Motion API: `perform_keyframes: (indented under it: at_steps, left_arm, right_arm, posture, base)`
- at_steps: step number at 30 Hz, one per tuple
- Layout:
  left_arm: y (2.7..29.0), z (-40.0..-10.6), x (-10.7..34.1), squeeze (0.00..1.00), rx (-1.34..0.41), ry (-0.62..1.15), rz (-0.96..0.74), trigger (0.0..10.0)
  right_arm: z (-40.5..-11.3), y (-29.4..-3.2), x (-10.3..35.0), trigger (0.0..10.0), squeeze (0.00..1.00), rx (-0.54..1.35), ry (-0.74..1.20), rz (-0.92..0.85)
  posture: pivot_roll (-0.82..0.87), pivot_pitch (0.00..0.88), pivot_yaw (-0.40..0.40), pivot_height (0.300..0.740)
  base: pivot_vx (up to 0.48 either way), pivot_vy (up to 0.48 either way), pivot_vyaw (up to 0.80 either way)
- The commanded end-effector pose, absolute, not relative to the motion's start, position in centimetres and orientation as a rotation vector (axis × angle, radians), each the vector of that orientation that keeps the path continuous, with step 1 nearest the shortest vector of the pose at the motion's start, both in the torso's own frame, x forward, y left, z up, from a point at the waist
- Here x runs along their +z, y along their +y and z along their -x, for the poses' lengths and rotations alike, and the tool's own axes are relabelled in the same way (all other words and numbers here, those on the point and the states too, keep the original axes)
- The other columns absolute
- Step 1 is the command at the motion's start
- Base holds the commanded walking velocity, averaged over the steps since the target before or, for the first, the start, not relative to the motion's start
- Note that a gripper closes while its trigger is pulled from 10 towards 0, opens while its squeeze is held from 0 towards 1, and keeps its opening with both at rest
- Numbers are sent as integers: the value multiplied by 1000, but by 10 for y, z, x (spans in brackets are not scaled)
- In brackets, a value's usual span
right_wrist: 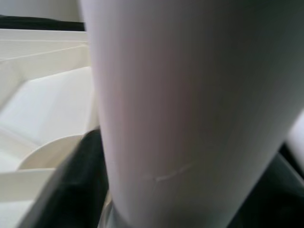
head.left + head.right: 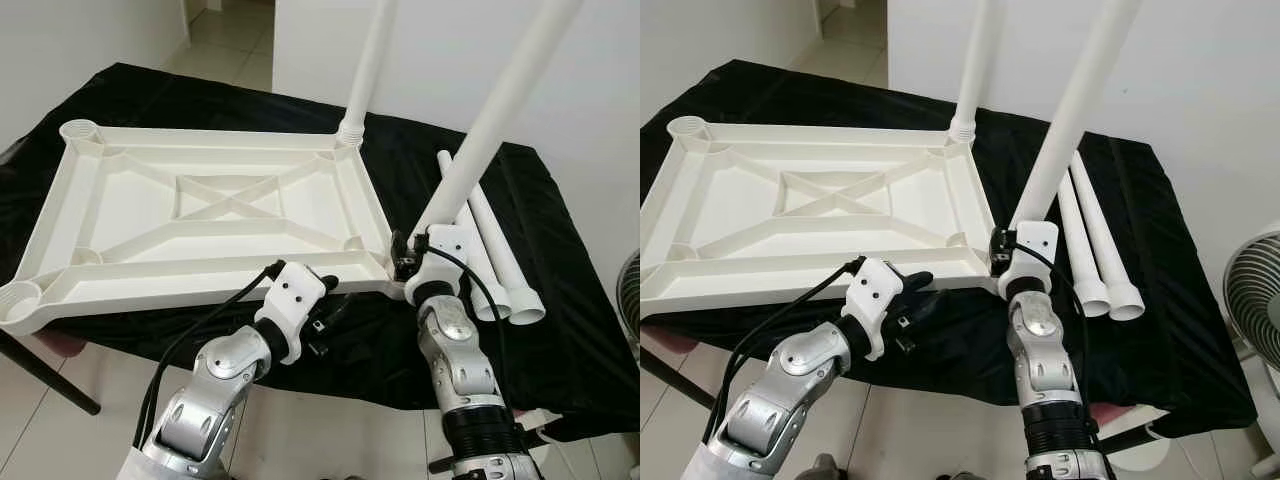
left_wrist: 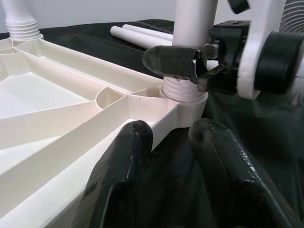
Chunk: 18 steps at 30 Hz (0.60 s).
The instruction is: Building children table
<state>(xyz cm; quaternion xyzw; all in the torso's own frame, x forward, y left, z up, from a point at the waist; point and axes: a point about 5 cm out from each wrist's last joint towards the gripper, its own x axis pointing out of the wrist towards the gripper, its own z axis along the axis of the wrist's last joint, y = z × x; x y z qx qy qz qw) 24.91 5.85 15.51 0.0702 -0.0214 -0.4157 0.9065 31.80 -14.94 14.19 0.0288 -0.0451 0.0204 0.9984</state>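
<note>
I see one white tabletop (image 2: 200, 215) lying upside down on a black cloth (image 2: 560, 290), ribbed underside up, and I take it as my landmark. Four white legs are in view — two standing in the tabletop's corner sockets, two lying loose. One fitted leg (image 2: 368, 70) rises from the far corner on the robot's right; the second fitted leg (image 2: 490, 130) leans up out of the near corner on that same side. The two loose legs (image 2: 495, 250) lie side by side on the cloth just beyond that edge of the tabletop. My right gripper (image 2: 405, 258) is clamped around the base of the second fitted leg, right at its socket. My left gripper (image 3: 164, 175) sits at the tabletop's near edge, close to the same corner, its two fingers (image 3: 123, 161) spread apart — one touching the rim, nothing between them. A fan (image 2: 1255, 300) stands on the floor, well off past the loose legs.
</note>
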Motion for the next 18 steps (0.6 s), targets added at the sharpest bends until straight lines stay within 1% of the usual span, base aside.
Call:
perform_keyframes:
  at_steps: [1,2,3,4,5,6,7,9,10,12,13,17,18]
  left_arm:
    - [55,-247,157,0,-885,-49,-141,10000]
    - [55,-247,157,0,-885,-48,-141,10000]
    - [55,-247,157,0,-885,-48,-141,10000]
    - [55,-247,157,0,-885,-48,-141,10000]
    - [55,-247,157,0,-885,-48,-141,10000]
    - [55,-247,157,0,-884,-48,-140,10000]
    - [55,-247,157,0,-884,-48,-140,10000]
    - [55,-247,157,0,-884,-47,-140,10000]
    - [55,-247,157,0,-884,-47,-140,10000]
    - [55,-247,157,0,-883,-48,-139,10000]
    - [55,-247,157,0,-883,-48,-139,10000]
    - [55,-249,158,0,-879,-51,-139,10000]
    - [55,-249,158,0,-879,-51,-139,10000]
  right_arm:
    - [-319,-154,144,10000,1000,66,-93,-83]
    - [-321,-155,145,10000,1000,130,-86,-56]
    - [-321,-155,145,10000,1000,130,-86,-56]
    - [-321,-155,146,10000,969,188,-83,-43]
    - [-321,-155,146,10000,969,188,-83,-43]
    - [-322,-156,146,10000,0,238,-80,-35]
    - [-322,-156,146,10000,0,238,-80,-35]
    - [-322,-158,148,10000,0,349,-84,9]
    - [-322,-158,148,10000,0,349,-84,9]
    - [-323,-160,147,10000,0,470,-73,48]
    - [-323,-160,147,10000,0,470,-73,48]
    - [-327,-164,143,10000,0,585,-58,74]
    - [-327,-164,143,10000,0,585,-58,74]
  posture:
    - [153,66,-111,740]
    - [157,61,-113,740]
    - [157,61,-113,740]
    - [157,62,-113,740]
    - [157,62,-113,740]
    - [158,58,-112,740]
    - [158,58,-112,740]
    - [160,58,-114,740]
    - [160,58,-114,740]
    - [162,51,-115,740]
    - [162,51,-115,740]
    - [165,45,-115,740]
    - [165,45,-115,740]
  base:
    - [0,0,0]
    - [0,0,0]
    - [0,0,0]
    - [0,0,0]
    - [0,0,0]
    - [0,0,0]
    - [0,0,0]
    - [0,0,0]
    - [0,0,0]
    - [0,0,0]
    - [0,0,0]
    - [0,0,0]
    - [0,0,0]
